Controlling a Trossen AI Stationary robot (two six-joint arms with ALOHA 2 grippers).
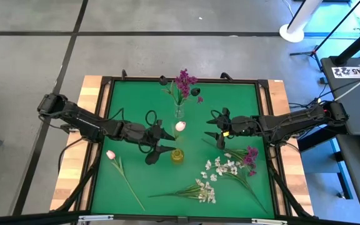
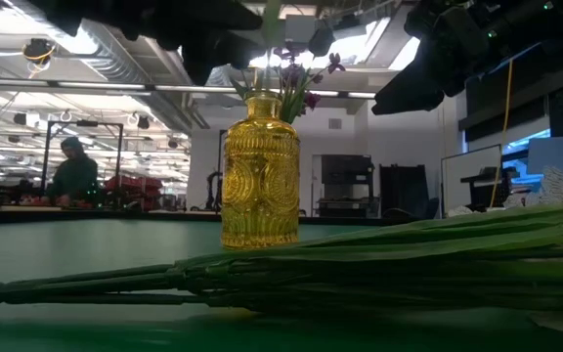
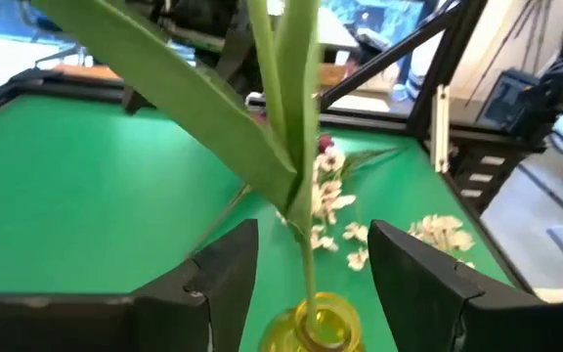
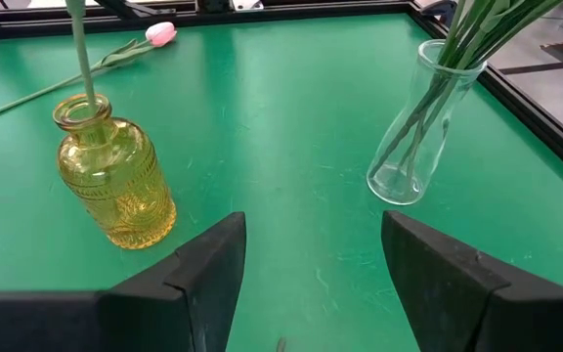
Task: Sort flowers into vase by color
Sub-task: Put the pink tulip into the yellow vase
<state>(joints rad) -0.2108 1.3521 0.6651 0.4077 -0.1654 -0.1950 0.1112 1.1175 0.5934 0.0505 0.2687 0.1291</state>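
Now the left gripper [image 1: 161,142] hangs right over the yellow vase [image 1: 177,155], its fingers [image 3: 225,284] spread wide either side of a tulip stem [image 3: 307,259] that stands in the vase's neck, touched by neither finger; the pink bud [image 1: 180,125] shows just above; the right gripper [image 1: 218,128] waits near mid-mat, fingers apart, gripping nothing; purple flowers [image 1: 184,82] stand in the clear glass vase [image 4: 416,137] at the far side; another pink tulip [image 1: 112,155] lies on the green mat [image 1: 136,106] at the left, while white sprays [image 1: 220,167] and a magenta cluster [image 1: 250,154] lie at the near right.
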